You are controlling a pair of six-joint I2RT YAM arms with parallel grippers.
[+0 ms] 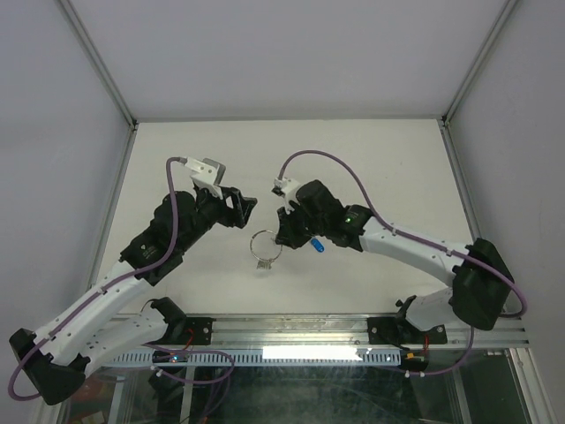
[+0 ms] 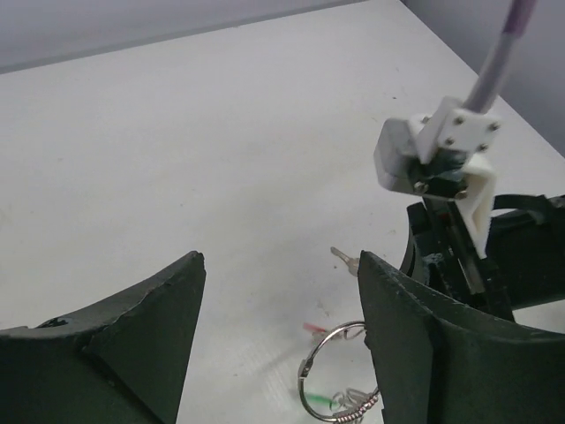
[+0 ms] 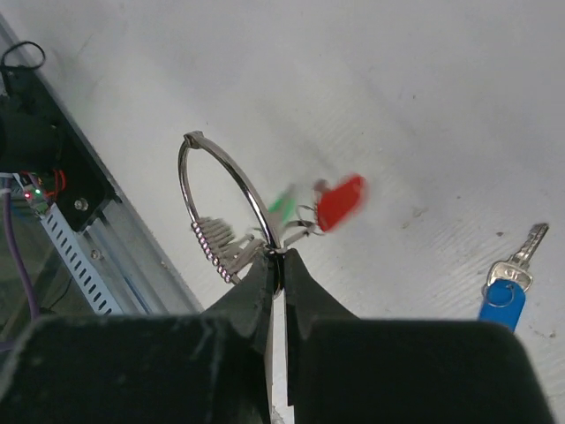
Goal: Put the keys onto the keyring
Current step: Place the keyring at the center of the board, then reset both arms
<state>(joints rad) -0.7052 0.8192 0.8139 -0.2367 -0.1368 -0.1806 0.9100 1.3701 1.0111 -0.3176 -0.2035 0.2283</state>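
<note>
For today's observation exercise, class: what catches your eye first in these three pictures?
The silver ring pinched in the right arm's jaws, with a blurred red key dangling beside it. Then the blue key lying apart on the white table, and the left arm's jaws gaping open close to the ring.

The keyring point(image 1: 265, 245) sits at the right fingers point(image 1: 281, 235) — a blue key point(image 1: 317, 246) (small) lies near them.

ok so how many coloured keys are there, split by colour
red key: 1
green key: 1
blue key: 1
total: 3
</note>
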